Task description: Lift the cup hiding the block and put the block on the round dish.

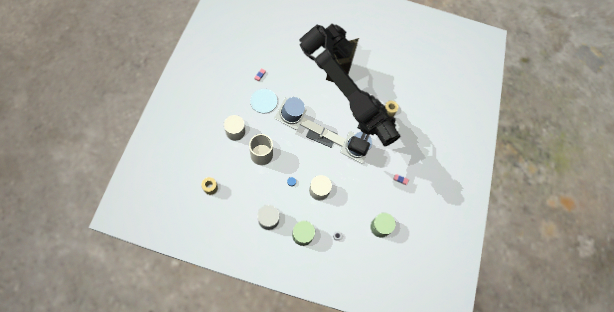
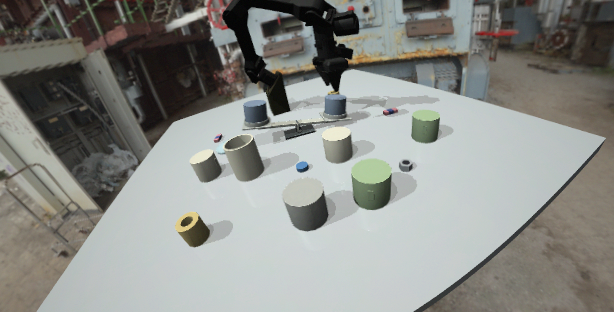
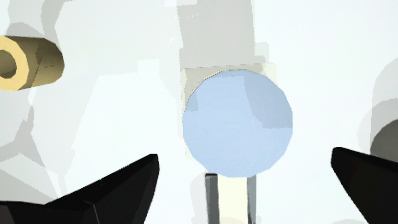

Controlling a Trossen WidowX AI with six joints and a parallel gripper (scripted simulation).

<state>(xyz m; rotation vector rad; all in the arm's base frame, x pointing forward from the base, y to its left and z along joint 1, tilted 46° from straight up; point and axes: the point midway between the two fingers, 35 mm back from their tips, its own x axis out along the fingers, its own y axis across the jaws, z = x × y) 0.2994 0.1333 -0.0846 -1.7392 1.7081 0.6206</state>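
One blue cup [image 1: 293,108] [image 2: 255,112] stands upside down on the left end of the balance [image 1: 334,138] [image 2: 275,125]. Its twin, the right cup [image 2: 335,105] [image 3: 237,124], stands on the right end, which seems the lower one. My gripper [image 1: 363,142] [image 2: 334,89] [image 3: 243,159] is open and empty, pointing down just above the right cup. In the wrist view the cup's top lies between the fingertips from side to side, a little ahead of their line. The round light-blue dish [image 1: 263,101] [image 2: 221,149] lies beyond the left end. The block is hidden.
A yellow tube [image 1: 391,108] [image 3: 11,62] stands behind the right cup. A red-and-blue piece [image 1: 400,179] [image 2: 390,111] lies to its right. A cream cylinder [image 1: 234,125] and a tall open cup [image 1: 261,150] stand near the dish. A cream cylinder [image 1: 320,186] stands in front of the balance.
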